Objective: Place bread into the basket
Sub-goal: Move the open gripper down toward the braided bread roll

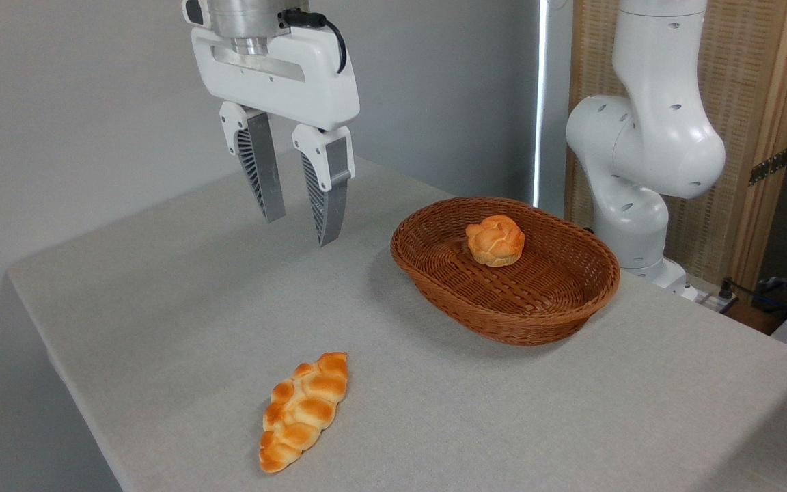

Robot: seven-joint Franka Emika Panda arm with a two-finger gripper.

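The bread (304, 411), a long braided golden-orange loaf, lies on the grey tablecloth near the front of the view. The oval brown wicker basket (557, 314) stands to its upper right on the table. My gripper (298, 231) hangs high above the table's far left part, well behind the loaf and left of the basket. Its two ribbed fingers point down, stand apart, and hold nothing.
A small round knotted bun (495, 240) sits inside the basket toward the back. The arm's white base (639, 171) rises behind the basket at the right. The table's left edge (59, 355) runs well left of the loaf, and its front edge is out of view.
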